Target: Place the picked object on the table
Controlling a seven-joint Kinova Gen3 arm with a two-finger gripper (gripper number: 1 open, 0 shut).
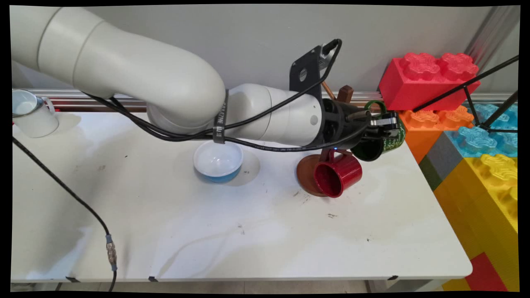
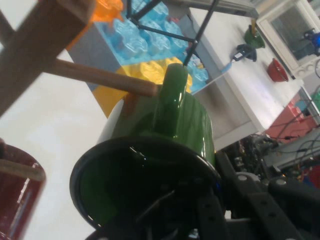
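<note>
My gripper (image 1: 383, 124) is shut on the rim of a dark green mug (image 1: 377, 145), held on its side at the table's far right. In the hand view the green mug (image 2: 150, 170) fills the centre, and its handle (image 2: 170, 95) points up and touches the tip of a wooden peg (image 2: 107, 79) of the mug tree (image 2: 35, 55). A red mug (image 1: 337, 174) hangs tilted on a lower peg over the tree's round brown base (image 1: 305, 174). Its side shows at the hand view's left edge (image 2: 17, 195).
A white bowl with a blue outside (image 1: 218, 160) sits mid-table under the arm. A white mug (image 1: 31, 114) stands at the far left. Big red, orange, blue and yellow toy bricks (image 1: 468, 124) are stacked beyond the table's right edge. A black cable (image 1: 74, 198) crosses the left side.
</note>
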